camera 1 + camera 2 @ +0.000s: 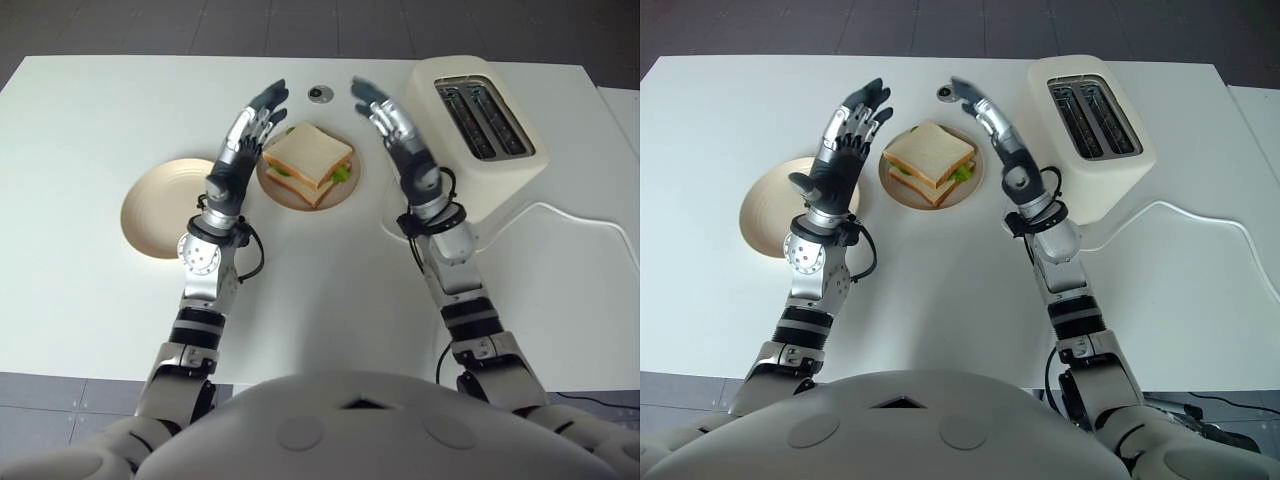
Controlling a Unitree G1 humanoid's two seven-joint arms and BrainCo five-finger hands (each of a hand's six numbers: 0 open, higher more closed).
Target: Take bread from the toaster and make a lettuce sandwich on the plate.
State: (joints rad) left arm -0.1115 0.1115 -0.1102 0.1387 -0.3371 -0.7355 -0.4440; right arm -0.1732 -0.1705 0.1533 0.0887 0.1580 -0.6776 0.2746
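Counting two plates on the white table (90, 120): a bare one (150, 215) at the left, and a second (345, 190) just beside it, carrying one sandwich (308, 158); counting two bread slices in it, with green lettuce peeking out at the right and lower edges; counting one toaster (515, 175) at the right, with two dark slots (480, 118) lying side by side, their long axis running away from the robot and slightly leftward; insides too dark to make out.

Lying flat and turned diamond-wise, with one corner pointing toward the robot; being roughly square, showing no clear long axis.

Hovering left of the sandwich with the left hand (238, 150), fingers straight and spread, holding nothing; covering parts of both plates' rims; hovering right of the sandwich with the right hand (395, 130), fingers stretched out close together, pointing away and leftward, holding nothing; hiding the toaster's near left corner behind the right wrist.

Trailing one white cable (1200, 212) from the toaster, cut off at the right edge; showing one small round fitting (320, 94) beyond the sandwich, too small to identify.
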